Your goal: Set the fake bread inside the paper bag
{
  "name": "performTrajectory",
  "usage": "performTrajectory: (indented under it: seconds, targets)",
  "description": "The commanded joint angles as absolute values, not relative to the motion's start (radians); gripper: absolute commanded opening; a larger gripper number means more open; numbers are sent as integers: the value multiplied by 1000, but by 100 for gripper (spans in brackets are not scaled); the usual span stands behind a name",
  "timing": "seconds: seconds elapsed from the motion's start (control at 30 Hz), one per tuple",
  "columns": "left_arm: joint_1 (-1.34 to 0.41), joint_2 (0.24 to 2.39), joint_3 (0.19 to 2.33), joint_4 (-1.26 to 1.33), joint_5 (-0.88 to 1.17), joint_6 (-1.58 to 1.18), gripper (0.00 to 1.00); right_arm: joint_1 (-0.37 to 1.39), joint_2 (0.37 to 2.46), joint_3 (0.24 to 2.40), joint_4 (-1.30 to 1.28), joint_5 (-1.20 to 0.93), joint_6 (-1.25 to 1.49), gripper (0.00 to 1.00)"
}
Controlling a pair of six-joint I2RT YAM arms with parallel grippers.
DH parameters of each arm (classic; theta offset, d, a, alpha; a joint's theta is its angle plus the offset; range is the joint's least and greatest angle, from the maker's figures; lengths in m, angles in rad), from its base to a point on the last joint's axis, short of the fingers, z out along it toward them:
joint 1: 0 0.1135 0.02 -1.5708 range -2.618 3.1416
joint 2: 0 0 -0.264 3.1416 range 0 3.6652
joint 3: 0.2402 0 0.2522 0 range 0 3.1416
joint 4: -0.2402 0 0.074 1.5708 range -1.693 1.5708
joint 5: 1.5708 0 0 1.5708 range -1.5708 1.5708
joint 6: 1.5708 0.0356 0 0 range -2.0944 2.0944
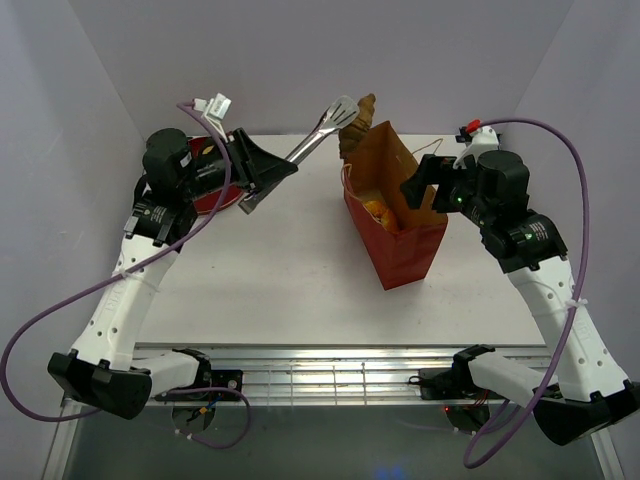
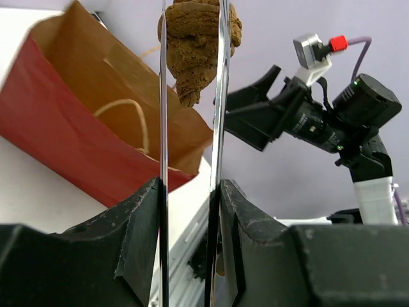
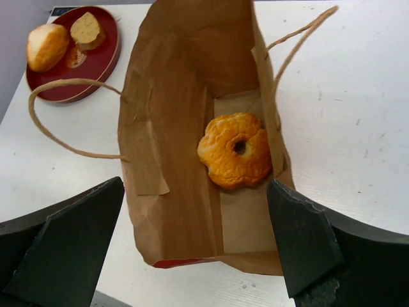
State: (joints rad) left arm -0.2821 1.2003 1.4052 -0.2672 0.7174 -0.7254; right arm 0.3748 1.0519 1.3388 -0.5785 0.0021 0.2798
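Left end effector (image 2: 190,216) clamped on tongs (image 1: 318,138), dark brown bread (image 2: 199,45) in tips above paper bag (image 1: 402,250); my right end effector (image 3: 192,246) spread wide at mouth. Next: lower, ease squeeze.

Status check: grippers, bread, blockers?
Left gripper shut on tongs, dark brown piece pinched near paper bag's far rim. Right gripper open, astride the bag. Orange bun inside; golden roll, yellow-brown piece on red plate. Bag mouth unobstructed.
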Motion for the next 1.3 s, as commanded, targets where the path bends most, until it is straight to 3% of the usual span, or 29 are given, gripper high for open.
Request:
performTrajectory:
  seconds: [0.0,0.4,0.83,1.27]
  targets:
    - [-333,1170,1376,-192,683,-765,23,379,1022,1385,-563,135,290,98]
    - [-469,1238,1289,-101,604,-792,23,379,983,1351,-532,147,288,97]
    - [-483,1339,1338,-106,531,-756,25,379,982,1325,-511,118,287,97]
    - [-485,1373,1373,-144,486,-730,45,379,992,1325,-508,114,272,97]
